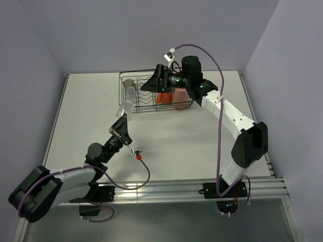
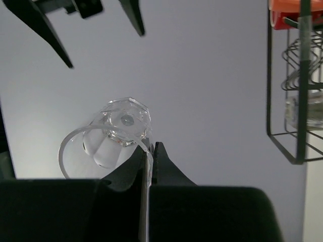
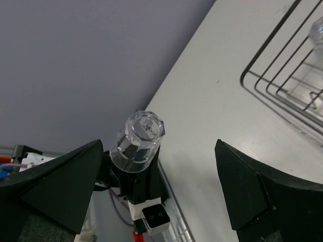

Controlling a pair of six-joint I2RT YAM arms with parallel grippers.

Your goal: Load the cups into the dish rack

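My left gripper (image 1: 121,120) is shut on the rim of a clear glass (image 1: 125,109) and holds it tilted in the air, just short of the front left corner of the black wire dish rack (image 1: 151,107). In the left wrist view the jaws (image 2: 151,147) pinch the glass (image 2: 118,132) by its wall. My right gripper (image 1: 158,80) is open and empty above the rack. In the right wrist view its fingers (image 3: 60,186) frame the held glass (image 3: 139,142). The rack holds a grey-olive mug (image 1: 129,82), another clear glass (image 1: 131,93), a red mug (image 1: 163,98) and a pink cup (image 1: 179,97).
The rack's wire corner (image 2: 282,136) is at the right of the left wrist view, with the red mug (image 2: 292,10) above it. The rack's rim (image 3: 262,75) shows in the right wrist view. The table's left edge rail (image 1: 58,113) and the purple walls bound the space.
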